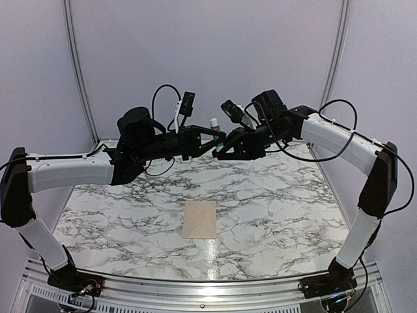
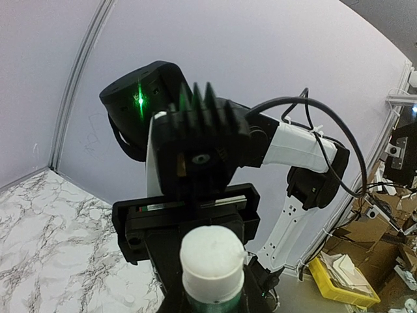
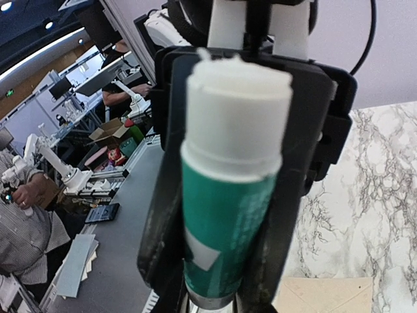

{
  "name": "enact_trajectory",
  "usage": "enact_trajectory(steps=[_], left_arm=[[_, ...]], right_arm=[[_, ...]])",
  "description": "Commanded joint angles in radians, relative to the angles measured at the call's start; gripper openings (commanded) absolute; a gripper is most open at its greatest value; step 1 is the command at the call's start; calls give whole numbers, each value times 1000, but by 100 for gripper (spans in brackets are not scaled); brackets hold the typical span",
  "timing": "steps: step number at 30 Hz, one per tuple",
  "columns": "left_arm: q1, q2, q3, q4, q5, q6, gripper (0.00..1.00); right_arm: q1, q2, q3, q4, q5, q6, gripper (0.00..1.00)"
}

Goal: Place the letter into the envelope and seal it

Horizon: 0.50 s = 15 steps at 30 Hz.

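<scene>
A glue stick (image 1: 213,124) with a green body and a white cap stands upright in the air between my two raised grippers. My left gripper (image 1: 218,138) and my right gripper (image 1: 221,149) meet at it, fingertips together, high over the table's back half. In the right wrist view dark fingers (image 3: 159,215) press both sides of the green body (image 3: 225,215). In the left wrist view the cap (image 2: 212,257) hides the fingers below it. The cream envelope (image 1: 199,220) lies flat on the marble table, also in the right wrist view (image 3: 326,295). No separate letter sheet shows.
The marble table (image 1: 273,202) is walled by pale panels at the back and sides. A metal rail (image 1: 202,287) runs along the near edge by the arm bases. Beyond the table the right wrist view shows a workshop with people and boxes.
</scene>
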State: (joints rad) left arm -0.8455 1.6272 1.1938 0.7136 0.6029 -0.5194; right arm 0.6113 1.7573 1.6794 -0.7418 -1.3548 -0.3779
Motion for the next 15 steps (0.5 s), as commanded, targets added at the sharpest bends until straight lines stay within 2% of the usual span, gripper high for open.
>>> enact_trajectory(steps=[1,5,7,8,10,12,14,15], left_arm=[[3,5,1,43,-15,2,0],[2,5,-20,43,-58,16,0],[-3,4,-35,43,-155,23,0],[-15,2,-47,43,-252,28,0],[-51,9,-52,44,-496,31,0],[-81,54,-20,41,-737,30,0],[-97,102,20,41,-862,-3,0],[-97,121,42,40,-893,-18,0]], right_arm=[[-4,-42,0,54,10,68,12],[-26,-47,19,107,99,139,0],[-35,-53,29,141,209,188,0],[-35,-63,29,157,287,195,0],[-14,-102,-2,216,574,219,0],[34,-140,-36,251,948,241,0],[78,-128,-28,262,1163,267,0],[98,-115,-14,254,1211,275,2]])
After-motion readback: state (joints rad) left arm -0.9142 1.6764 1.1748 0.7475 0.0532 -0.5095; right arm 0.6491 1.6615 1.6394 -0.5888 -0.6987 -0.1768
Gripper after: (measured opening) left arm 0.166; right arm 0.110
